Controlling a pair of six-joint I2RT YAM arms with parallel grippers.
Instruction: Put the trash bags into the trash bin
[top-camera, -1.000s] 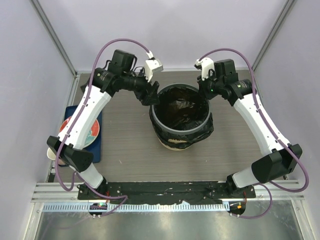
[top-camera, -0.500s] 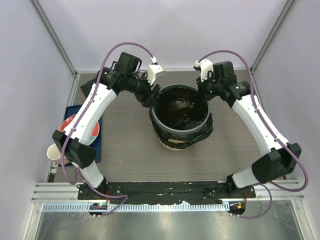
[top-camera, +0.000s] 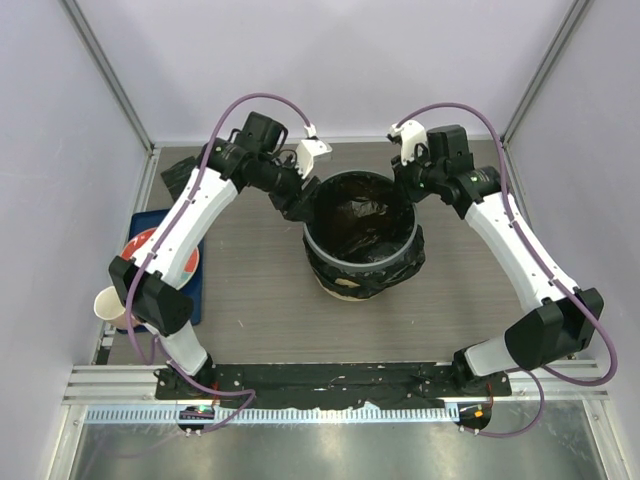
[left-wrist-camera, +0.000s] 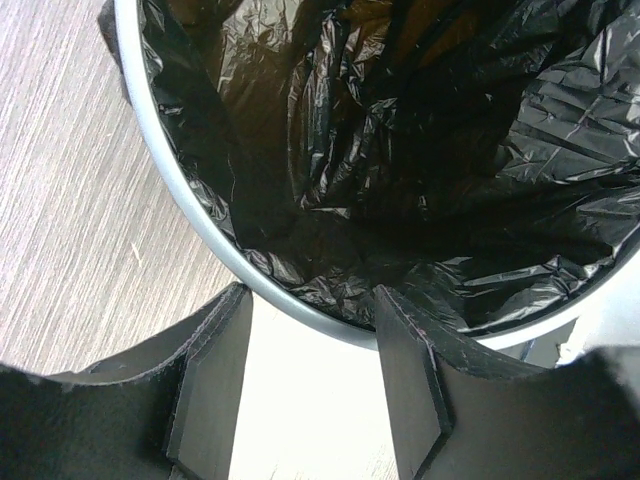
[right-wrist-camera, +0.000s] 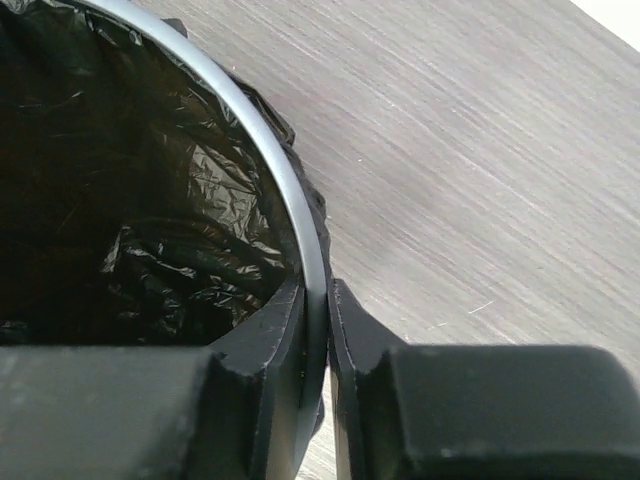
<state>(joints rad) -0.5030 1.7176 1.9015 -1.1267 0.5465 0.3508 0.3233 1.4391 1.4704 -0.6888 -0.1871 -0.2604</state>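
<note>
One trash bag (top-camera: 362, 222) already lines the trash bin (top-camera: 308, 240), edges draped outside; my right hand (right-wrist-camera: 317, 290) pinches the bin's rim, left hand (left-wrist-camera: 310, 295) gapes beside it. Only tidying remains, I judge.

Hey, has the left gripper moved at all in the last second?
Yes. The left gripper shifted slightly closer in over the trash bin rim.

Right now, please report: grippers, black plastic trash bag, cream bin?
Right gripper shut on grey rim of cylindrical cream bin. Left gripper open, empty, by the same rim. Glossy black plastic bag lines it. Nothing in the way.
</note>
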